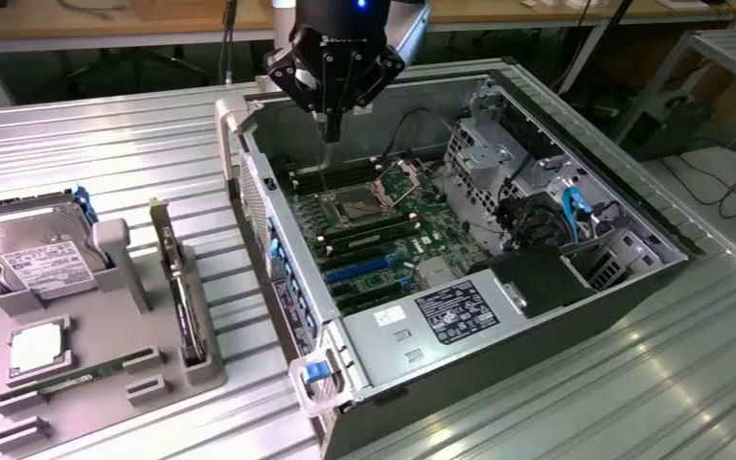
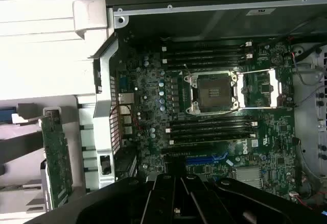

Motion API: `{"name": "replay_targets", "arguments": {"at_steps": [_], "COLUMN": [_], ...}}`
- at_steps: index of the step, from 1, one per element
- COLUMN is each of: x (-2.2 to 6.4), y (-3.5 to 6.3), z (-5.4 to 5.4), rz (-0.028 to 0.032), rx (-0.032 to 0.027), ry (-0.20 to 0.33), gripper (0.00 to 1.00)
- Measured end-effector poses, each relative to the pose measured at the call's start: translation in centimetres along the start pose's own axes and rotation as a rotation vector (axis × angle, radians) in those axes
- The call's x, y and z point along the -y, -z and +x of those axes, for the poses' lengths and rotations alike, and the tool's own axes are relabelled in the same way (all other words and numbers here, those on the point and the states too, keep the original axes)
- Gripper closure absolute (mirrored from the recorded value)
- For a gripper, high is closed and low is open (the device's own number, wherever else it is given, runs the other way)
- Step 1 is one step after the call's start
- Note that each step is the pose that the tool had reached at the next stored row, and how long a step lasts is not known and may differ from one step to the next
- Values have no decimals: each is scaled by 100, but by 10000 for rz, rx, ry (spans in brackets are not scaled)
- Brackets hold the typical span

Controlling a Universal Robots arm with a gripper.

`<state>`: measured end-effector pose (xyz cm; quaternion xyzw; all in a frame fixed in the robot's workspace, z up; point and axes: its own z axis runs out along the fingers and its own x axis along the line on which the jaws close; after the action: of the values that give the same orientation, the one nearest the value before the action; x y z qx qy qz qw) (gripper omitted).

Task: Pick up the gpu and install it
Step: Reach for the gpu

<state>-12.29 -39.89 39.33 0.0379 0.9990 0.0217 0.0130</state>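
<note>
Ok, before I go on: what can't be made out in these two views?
- gpu: exterior view, it stands on edge in the grey holder, seen edge-on, so its faces are hidden.
- Blue slot: wrist view, the gripper's dark body covers whatever lies just beyond it.
- Black label: exterior view, its print is too small to read.

A ribbed silvery metal desk [image 1: 112, 144] carries an open dark grey computer case [image 1: 535, 347] on its side and, beside it, a grey plastic parts holder [image 1: 131, 331].
</note>
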Motion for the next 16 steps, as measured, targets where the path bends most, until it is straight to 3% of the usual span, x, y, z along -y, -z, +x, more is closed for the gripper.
{"name": "replay_targets", "arguments": {"at_steps": [16], "x": [11], "y": [4], "z": [149], "rz": [-1], "rx": [1], "ry": [1], "gripper": [89]}}
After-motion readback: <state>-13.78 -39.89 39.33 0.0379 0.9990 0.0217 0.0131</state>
